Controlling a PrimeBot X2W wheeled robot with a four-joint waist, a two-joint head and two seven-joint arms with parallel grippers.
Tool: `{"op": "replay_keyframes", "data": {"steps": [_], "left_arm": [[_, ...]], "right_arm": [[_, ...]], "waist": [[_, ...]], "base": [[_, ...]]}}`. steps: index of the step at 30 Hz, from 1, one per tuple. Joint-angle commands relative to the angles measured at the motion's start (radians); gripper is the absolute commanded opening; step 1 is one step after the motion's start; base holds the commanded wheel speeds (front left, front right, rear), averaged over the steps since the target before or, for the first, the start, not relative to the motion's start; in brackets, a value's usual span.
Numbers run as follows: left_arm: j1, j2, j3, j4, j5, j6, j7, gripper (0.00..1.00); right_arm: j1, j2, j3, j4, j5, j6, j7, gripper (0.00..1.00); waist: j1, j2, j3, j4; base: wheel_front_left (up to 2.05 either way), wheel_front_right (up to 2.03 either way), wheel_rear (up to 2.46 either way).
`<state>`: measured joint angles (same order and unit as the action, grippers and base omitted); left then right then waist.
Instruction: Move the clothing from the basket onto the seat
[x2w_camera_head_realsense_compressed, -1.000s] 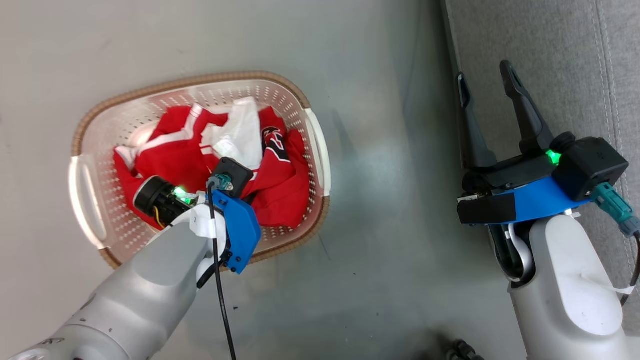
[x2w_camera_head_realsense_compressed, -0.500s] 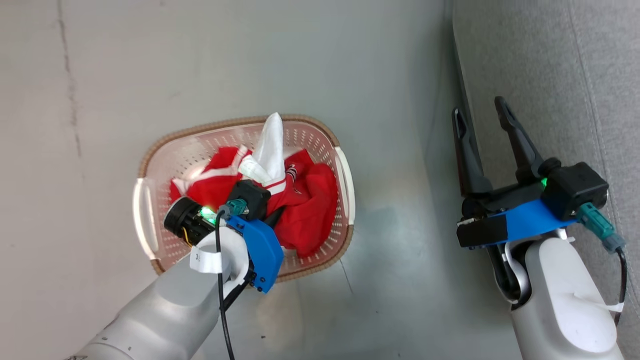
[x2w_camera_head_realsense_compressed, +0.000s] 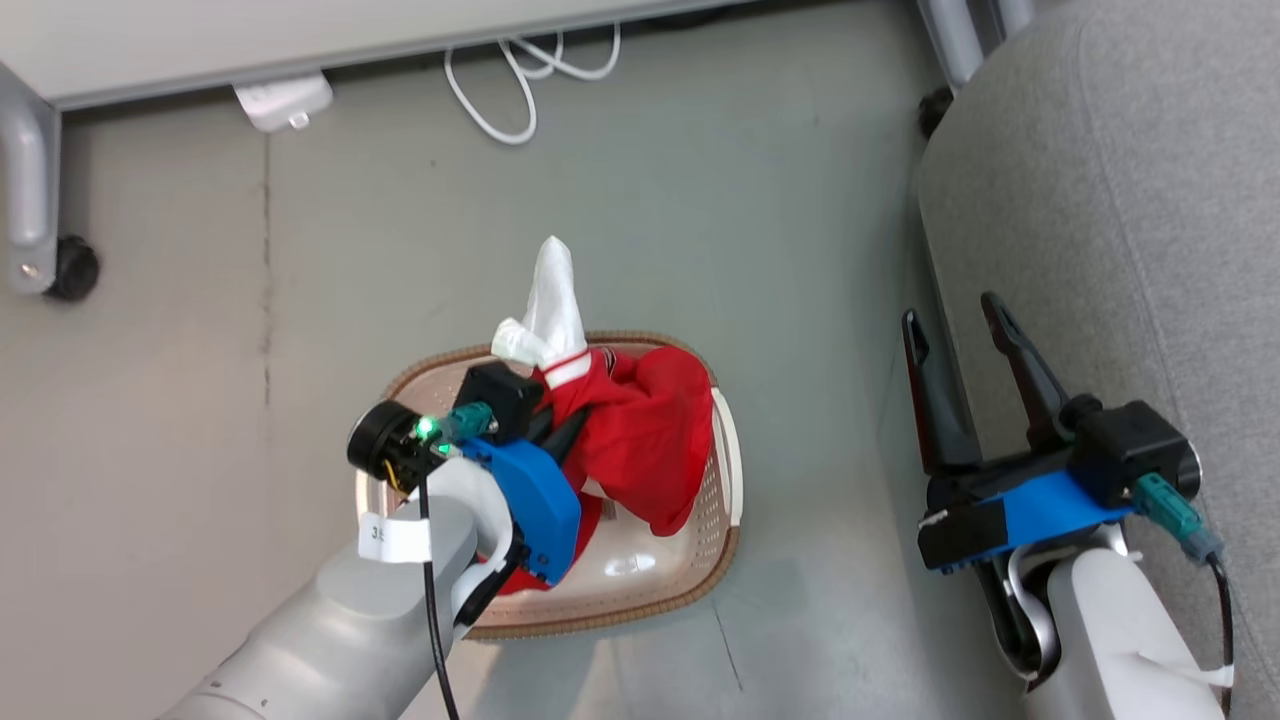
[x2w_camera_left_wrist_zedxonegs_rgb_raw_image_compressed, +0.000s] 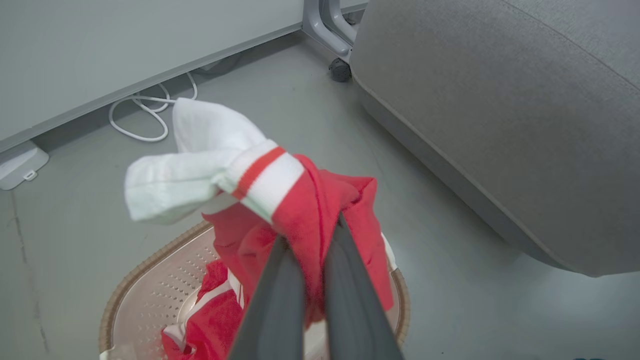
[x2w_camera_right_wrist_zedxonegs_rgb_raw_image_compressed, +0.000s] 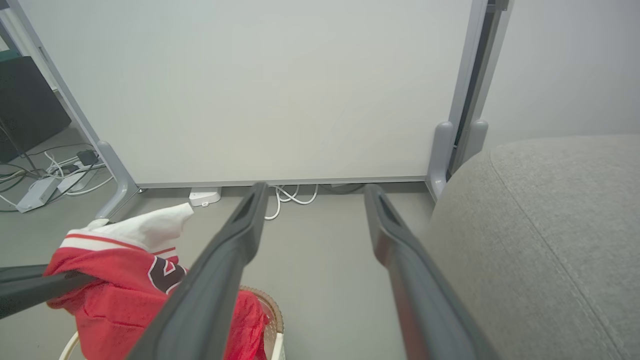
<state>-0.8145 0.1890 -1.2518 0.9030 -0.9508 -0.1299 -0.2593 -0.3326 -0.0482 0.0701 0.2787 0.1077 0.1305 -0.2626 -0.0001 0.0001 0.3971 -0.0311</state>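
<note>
The left gripper (x2w_camera_left_wrist_zedxonegs_rgb_raw_image_compressed: 312, 230) is clamping a red jersey (x2w_camera_head_realsense_compressed: 650, 440), which is dangling above the basket (x2w_camera_head_realsense_compressed: 600, 622). A second red garment (x2w_camera_left_wrist_zedxonegs_rgb_raw_image_compressed: 210, 315) is lying inside. The right gripper (x2w_camera_head_realsense_compressed: 950, 310) is hanging wide open beside the seat (x2w_camera_head_realsense_compressed: 1130, 200). This looks like the carry step; next comes a swing right over the cushion, then a release.

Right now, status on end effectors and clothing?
Left end effector shut on red garment, held over basket. Right end effector open, empty. Nothing seen blocking path to seat.
</note>
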Motion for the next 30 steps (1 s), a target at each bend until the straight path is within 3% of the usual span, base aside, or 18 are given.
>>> {"op": "replay_keyframes", "data": {"steps": [1,16,30], "left_arm": [[-0.012,0.003,0.02,-0.012,0.009,-0.001,-0.007,0.0],[0.026,0.015,0.252,-0.186,0.188,0.034,-0.007,0.0],[-0.04,-0.025,0.275,-0.241,0.251,0.02,-0.007,0.0]], "right_arm": [[0.019,-0.004,-0.003,0.003,0.002,0.0,-0.003,1.0],[0.138,-0.004,-0.011,0.033,0.018,0.0,-0.004,1.0],[0.215,-0.004,-0.003,0.044,0.035,0.0,-0.004,1.0]], "waist": [[0.0001,-0.0001,-0.038,0.009],[0.0001,-0.0001,-0.232,0.019],[0.0001,-0.0001,-0.338,0.027]], "base": [[0.0,0.0,0.0],[0.0,0.0,0.0],[0.0,0.0,0.0]]}}
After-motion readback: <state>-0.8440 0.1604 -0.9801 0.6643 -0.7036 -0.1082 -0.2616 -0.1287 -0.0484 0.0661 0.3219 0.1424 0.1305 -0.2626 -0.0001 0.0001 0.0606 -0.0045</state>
